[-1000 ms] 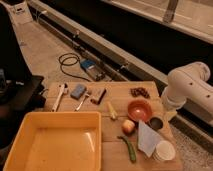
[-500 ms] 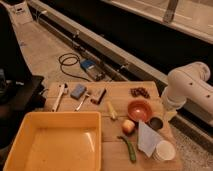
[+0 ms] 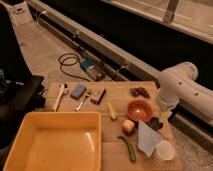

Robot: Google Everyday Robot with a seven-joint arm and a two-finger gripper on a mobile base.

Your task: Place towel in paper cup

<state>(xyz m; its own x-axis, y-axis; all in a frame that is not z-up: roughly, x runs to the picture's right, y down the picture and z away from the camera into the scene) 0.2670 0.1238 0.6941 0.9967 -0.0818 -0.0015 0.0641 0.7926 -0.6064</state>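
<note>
Plainly the towel point(image 3: 146, 138) is thin, light and floppy. It lies on the counter point(image 3: 120, 93) just camera-side of the claw point(image 3: 164, 114), beside the paper cup point(image 3: 165, 150). I'd pinch a raised crease near its middle. I cannot tell whether the claw is open or closed.

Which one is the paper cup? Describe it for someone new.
Find the wooden table, then its near right corner, past the orange bowl. The paper cup stands there beside the towel, while the gripper hangs farther back by the bowl's right side. It is the only white cup; the dark cup sits nearer the bowl.
</note>
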